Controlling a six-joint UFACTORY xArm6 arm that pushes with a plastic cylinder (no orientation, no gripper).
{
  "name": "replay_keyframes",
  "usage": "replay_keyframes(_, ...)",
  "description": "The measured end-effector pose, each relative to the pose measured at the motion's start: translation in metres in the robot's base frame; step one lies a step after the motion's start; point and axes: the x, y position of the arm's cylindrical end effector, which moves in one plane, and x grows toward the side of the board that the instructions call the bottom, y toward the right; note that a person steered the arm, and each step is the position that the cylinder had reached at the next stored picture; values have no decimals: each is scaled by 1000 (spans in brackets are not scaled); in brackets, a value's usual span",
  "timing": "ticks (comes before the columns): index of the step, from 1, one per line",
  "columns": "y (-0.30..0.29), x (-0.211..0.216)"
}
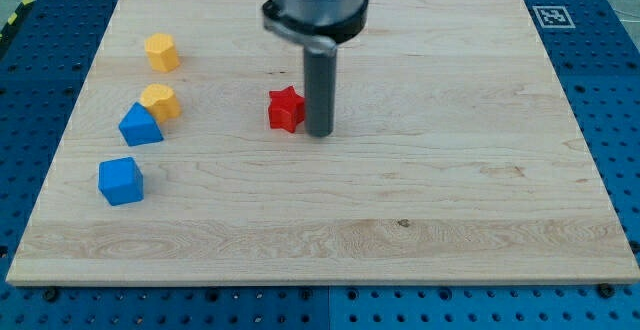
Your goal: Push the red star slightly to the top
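Camera view: my tip [320,133] beside red star [286,109].

Pale wooden board [450,200] with red star [286,109], two yellow blocks [161,51] [160,101], two blue blocks [139,126] [121,181]

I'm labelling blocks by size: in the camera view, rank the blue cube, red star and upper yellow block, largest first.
1. blue cube, though nearest the view's bottom, which may flatter it.
2. red star and upper yellow block: look alike, unranked.

Two yellow blocks [161,51] [160,100] and two blue blocks [140,126] [121,181] sit on the wooden board [450,200]
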Motion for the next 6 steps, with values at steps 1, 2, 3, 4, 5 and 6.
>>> replay_keyframes(1,-40,29)
replay_keyframes(2,-69,18)
replay_keyframes(3,-63,-22)
replay_keyframes(4,-4,-58)
replay_keyframes(5,59,-85)
replay_keyframes(6,61,-65)
